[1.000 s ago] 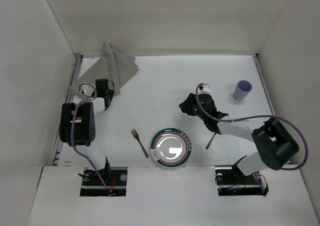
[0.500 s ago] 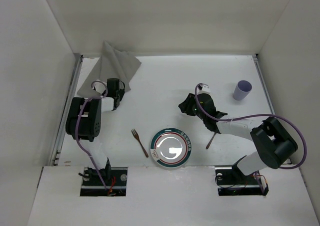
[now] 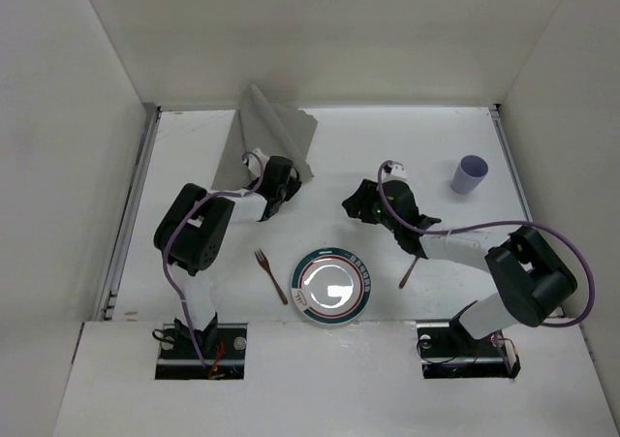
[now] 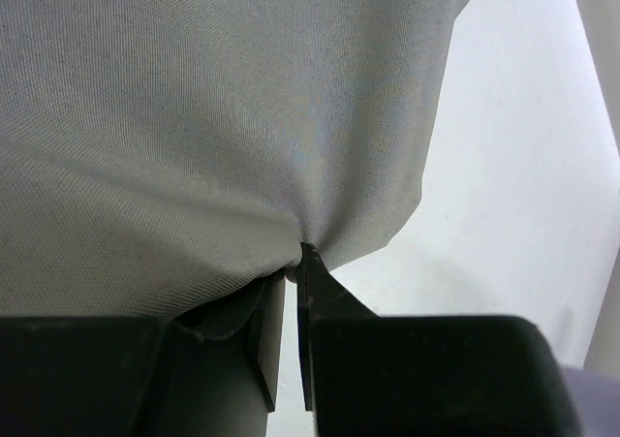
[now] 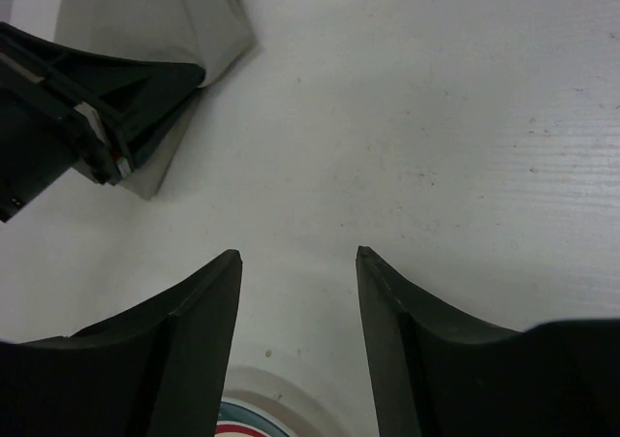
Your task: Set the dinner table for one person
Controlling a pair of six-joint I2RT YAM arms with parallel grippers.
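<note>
Wide flat white dinner table (image 3: 387,137) fills the floor of the white-walled enclosure, both arm bases at its near edge; every item below lies on it

Far left-centre: grey rectangular cloth (image 3: 276,141), rumpled and peaked, toward the far edge of the table; left gripper (image 3: 266,202) at the cloth's near edge; in the left wrist view the left gripper (image 4: 295,263) has its jaws pressed together on a puckered bit of the cloth (image 4: 213,108), fabric bunching at the tips, bare table (image 4: 513,166) to the side

Nearer the bases: small brown fork (image 3: 270,275), lying at a slant, just left of the round plate with green and red rim bands (image 3: 334,288); fork and plate apart, not touching

Centre-right: right gripper (image 3: 356,204) hangs over bare table beyond the plate; right wrist view shows the right gripper (image 5: 298,255) with jaws spread, nothing between them, only table (image 5: 436,117) below; plate rim (image 5: 262,413) at that view's bottom edge; left gripper (image 5: 87,117) and cloth (image 5: 184,11) at its upper left

Right of the plate: slender brown utensil (image 3: 408,272), upper end hidden under the right arm, kind unclear

Far right: pale lilac cup (image 3: 470,174), upright, well apart from the rest
</note>
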